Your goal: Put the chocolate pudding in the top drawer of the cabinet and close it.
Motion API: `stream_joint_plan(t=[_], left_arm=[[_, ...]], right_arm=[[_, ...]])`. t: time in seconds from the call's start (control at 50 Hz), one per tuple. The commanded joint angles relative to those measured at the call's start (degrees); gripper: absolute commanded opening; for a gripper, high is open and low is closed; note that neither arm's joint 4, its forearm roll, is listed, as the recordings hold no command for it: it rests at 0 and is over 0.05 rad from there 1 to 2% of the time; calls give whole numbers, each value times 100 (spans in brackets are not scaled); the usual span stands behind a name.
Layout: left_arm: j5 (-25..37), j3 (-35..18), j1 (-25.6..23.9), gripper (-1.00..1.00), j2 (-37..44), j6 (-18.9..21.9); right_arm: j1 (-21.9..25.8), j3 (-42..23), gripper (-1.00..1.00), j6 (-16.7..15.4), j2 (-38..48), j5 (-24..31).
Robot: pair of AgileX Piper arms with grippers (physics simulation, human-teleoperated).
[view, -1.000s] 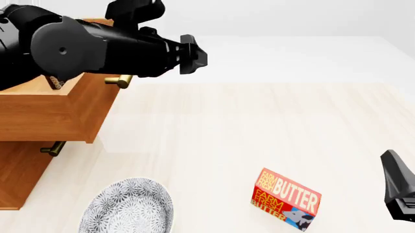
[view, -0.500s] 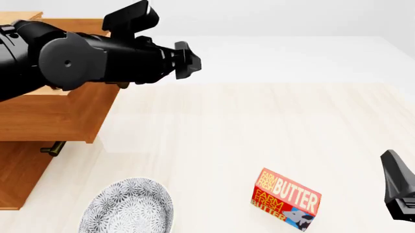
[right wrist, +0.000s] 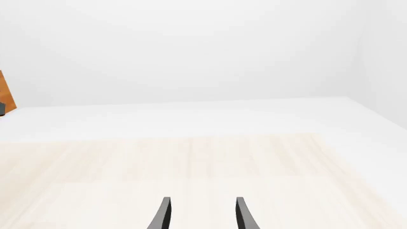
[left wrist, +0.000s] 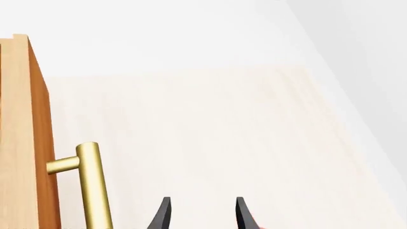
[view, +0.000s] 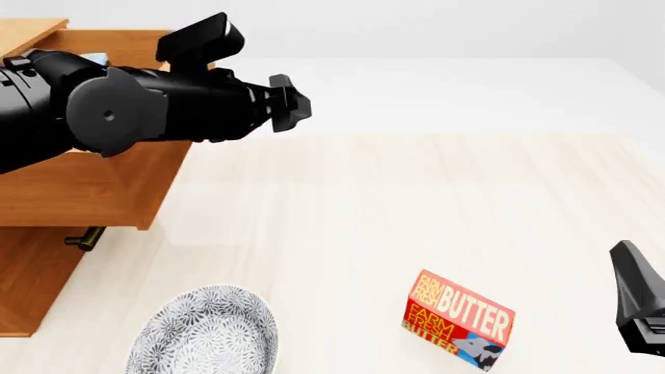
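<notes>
The cabinet (view: pixel 31 280) stands at the left with its top drawer (view: pixel 93 187) pulled out. A light blue sliver (view: pixel 92 58) shows inside the drawer behind my left arm; it may be the chocolate pudding, which is otherwise hidden. My left gripper (view: pixel 291 101) hangs just right of the drawer front, open and empty. In the left wrist view the gripper (left wrist: pixel 202 214) sits beside the drawer's brass handle (left wrist: pixel 92 186) and drawer front (left wrist: pixel 19 143), apart from both. My right gripper (view: pixel 639 300) is low at the right edge; it is open and empty in its wrist view (right wrist: pixel 202 214).
A red-orange BUTTER box (view: pixel 457 319) lies on the table at the front, right of centre. A patterned grey plate (view: pixel 202 331) sits at the front left. The lower drawer's handle (view: pixel 83 238) sticks out below the open drawer.
My left arm has drawn back to the left, its gripper tip moving left and slightly down. It now hides the top drawer's handle in the front view. The right arm has not moved.
</notes>
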Motion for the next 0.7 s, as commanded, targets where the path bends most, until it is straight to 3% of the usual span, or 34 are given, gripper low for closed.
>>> stream_joint_plan(t=[0.02, 0.7], left_arm=[[-72, 97, 92, 100, -11, 4], [-57, 312, 417, 100, -159, 170]], right_arm=[[0, 0, 100, 0, 0, 1], [-1, 0, 100, 0, 0, 0]])
